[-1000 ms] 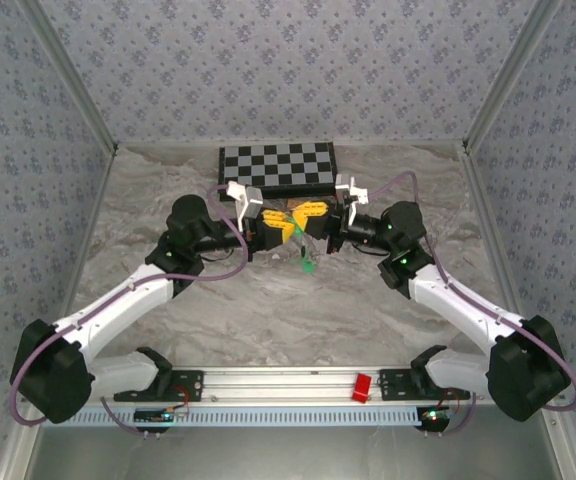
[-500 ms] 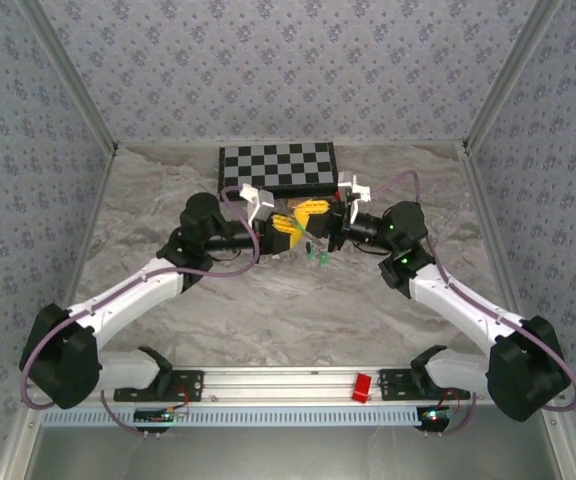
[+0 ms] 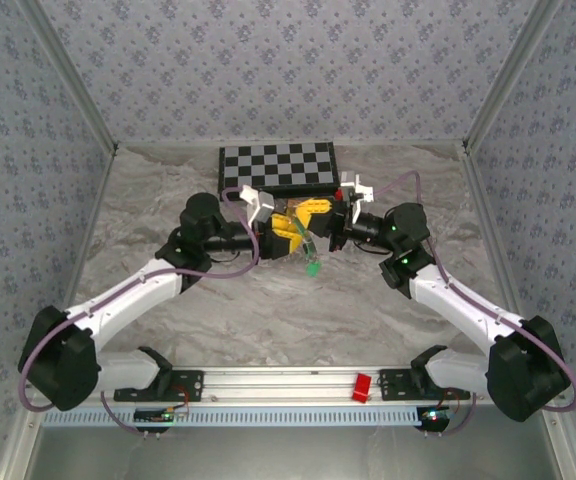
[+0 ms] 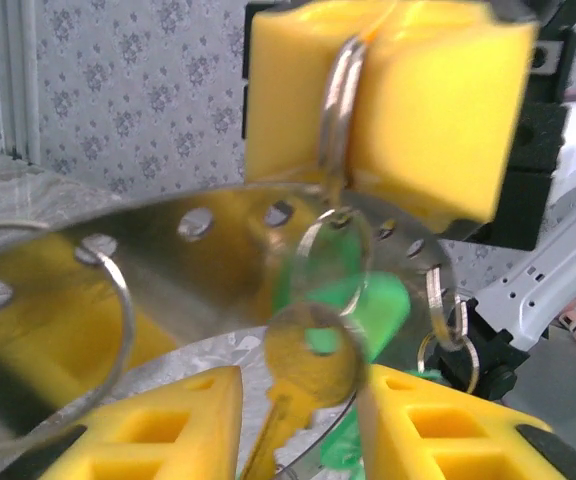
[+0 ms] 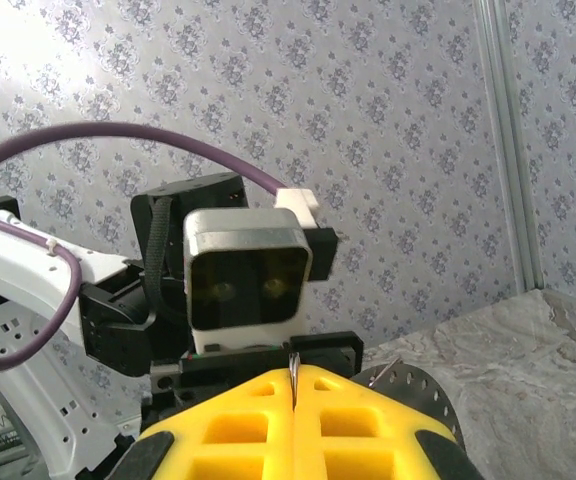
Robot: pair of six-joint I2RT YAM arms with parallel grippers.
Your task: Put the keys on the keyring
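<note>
My right gripper [image 5: 293, 375] is shut on the thin silvery keyring [image 4: 336, 110], whose edge shows between its yellow fingers [image 4: 428, 110]. From that ring hangs a smaller ring with a green-headed key [image 4: 368, 300], blurred. A metal key [image 4: 308, 365] reflecting yellow hangs head up between the fingers of my left gripper [image 4: 300, 380], which stand apart, with a gap on the key's left side. From above, the left gripper [image 3: 286, 228] and right gripper [image 3: 320, 222] meet tip to tip above the table's middle, a green key [image 3: 312, 266] dangling below them.
A perforated metal disc [image 4: 168, 250] carrying small rings lies close under both grippers and is seen again as the disc [image 5: 418, 390]. A checkerboard [image 3: 278, 168] lies at the back. A red block [image 3: 362, 387] sits on the front rail. Patterned walls enclose the table.
My left gripper has moved down slightly and is opening. The dangling green key has swung slightly. The right arm has barely moved.
</note>
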